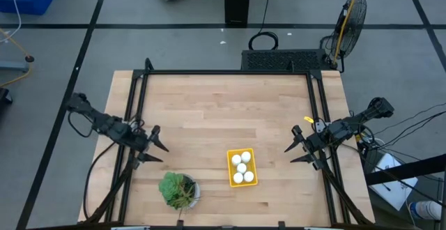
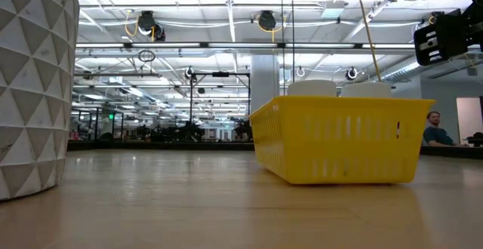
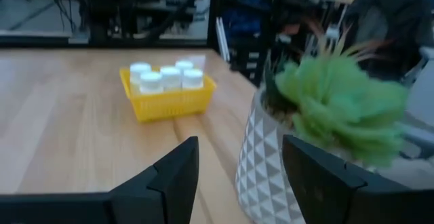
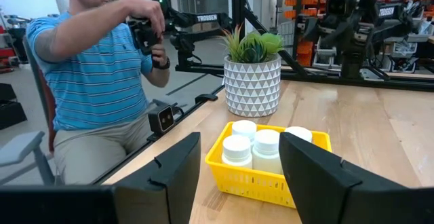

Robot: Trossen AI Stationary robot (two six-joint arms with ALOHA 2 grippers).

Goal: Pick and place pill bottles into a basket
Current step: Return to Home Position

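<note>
**End effectors empty, bottles all in**

The left end effector (image 1: 158, 145) and right end effector (image 1: 291, 145) hang half open, holding nothing, at opposite sides of the surface (image 1: 209, 111). Five pill bottles (image 1: 242, 167) sit in the basket (image 1: 231, 175), near-centre. Homing should go well if each arm retracts straight back, with the left clear of the potted plant (image 1: 178, 190).

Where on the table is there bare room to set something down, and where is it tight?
The whole half of the table away from the plant is bare, past the open left gripper and right gripper. So is the strip between the basket and the right gripper. Tight: where the plant stands beside the basket of pill bottles.
</note>
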